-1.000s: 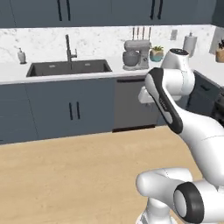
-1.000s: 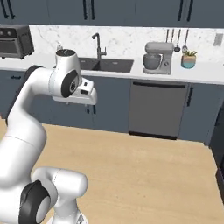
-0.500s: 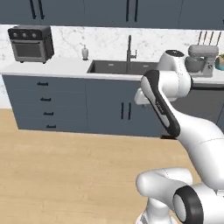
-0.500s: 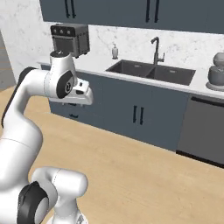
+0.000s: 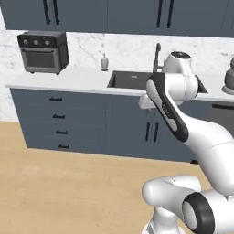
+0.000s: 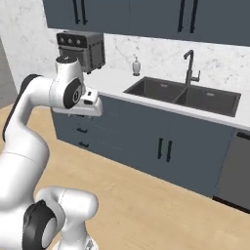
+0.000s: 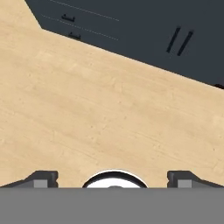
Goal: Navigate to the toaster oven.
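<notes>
The toaster oven [image 5: 43,52] is a boxy dark grey unit with round knobs along its top panel and a dark glass door. It stands on the white counter at the far left, against the marble backsplash, and the right base view shows the toaster oven [image 6: 82,47] just behind my arm's upper joint. My gripper [image 7: 113,178] points down at the wood floor, its fingertips [image 7: 43,178] set wide apart and open with nothing between them. My hand [image 5: 147,101] hangs in front of the sink cabinet, well right of the oven.
A dark double sink [image 6: 183,95] with a tall faucet [image 6: 189,66] sits mid-counter, a soap bottle [image 5: 104,62] to its left. Below the oven is a stack of drawers [image 5: 59,123]. A dishwasher [image 6: 237,171] and a stand mixer [image 5: 228,80] lie right. Wood floor [image 5: 59,192] runs along the cabinets.
The whole scene has slid rightward in both base views, so the base has driven left along the counter. The toaster oven now appears larger and nearer. The arm's pose is unchanged.
</notes>
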{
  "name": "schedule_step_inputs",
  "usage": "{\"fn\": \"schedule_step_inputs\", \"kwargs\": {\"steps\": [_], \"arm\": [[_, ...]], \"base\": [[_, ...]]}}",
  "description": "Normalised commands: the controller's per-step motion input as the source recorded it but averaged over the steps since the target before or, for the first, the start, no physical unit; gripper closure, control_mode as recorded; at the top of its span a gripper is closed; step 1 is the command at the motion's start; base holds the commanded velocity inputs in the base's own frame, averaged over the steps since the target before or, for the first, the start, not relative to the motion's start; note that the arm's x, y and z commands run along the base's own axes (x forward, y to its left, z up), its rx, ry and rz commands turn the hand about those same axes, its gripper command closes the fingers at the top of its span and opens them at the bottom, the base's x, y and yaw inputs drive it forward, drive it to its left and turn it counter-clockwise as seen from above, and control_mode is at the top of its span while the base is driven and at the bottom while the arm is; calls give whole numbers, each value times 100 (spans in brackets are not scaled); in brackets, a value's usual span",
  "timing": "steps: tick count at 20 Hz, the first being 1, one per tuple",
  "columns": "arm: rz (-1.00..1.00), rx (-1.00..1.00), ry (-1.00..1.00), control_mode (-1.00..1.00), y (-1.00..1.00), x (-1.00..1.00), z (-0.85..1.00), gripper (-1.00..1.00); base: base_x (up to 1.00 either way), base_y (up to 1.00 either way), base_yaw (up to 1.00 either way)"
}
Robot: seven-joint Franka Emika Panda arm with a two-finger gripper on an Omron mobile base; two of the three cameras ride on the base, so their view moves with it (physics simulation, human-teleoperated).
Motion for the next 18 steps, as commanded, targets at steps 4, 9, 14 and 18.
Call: {"fn": "schedule_step_inputs", "kwargs": {"steps": [4, 9, 14, 18], "arm": [[0, 0, 0, 100, 0, 0, 0, -100], [0, 0, 0, 100, 0, 0, 0, -100], [0, 0, 0, 100, 0, 0, 0, -100], [0, 0, 0, 100, 0, 0, 0, -100]], "base": [[100, 100, -5], [100, 100, -4], [100, 100, -15], [100, 100, -29]]}}
